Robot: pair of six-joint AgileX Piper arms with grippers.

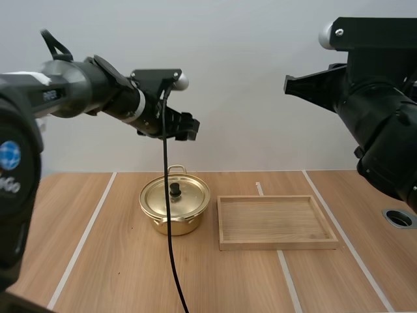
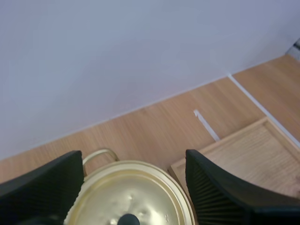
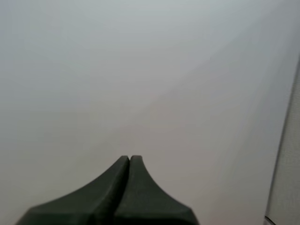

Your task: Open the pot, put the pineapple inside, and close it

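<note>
Left claw [image 1: 186, 127] spread, apparently above pot [image 1: 172, 225] | lid [image 1: 190, 195] on pot | right claw [image 3: 129, 161] pressed together

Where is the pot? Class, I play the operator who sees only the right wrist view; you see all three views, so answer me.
Observer: The pot stands on the table, with its lid on.
Operator: What lies near it?
Observer: A wooden tray, just apart from it on the right arm's side.
Operator: And the other arm?
Observer: The left pincer hangs open, high over the pot.
</note>
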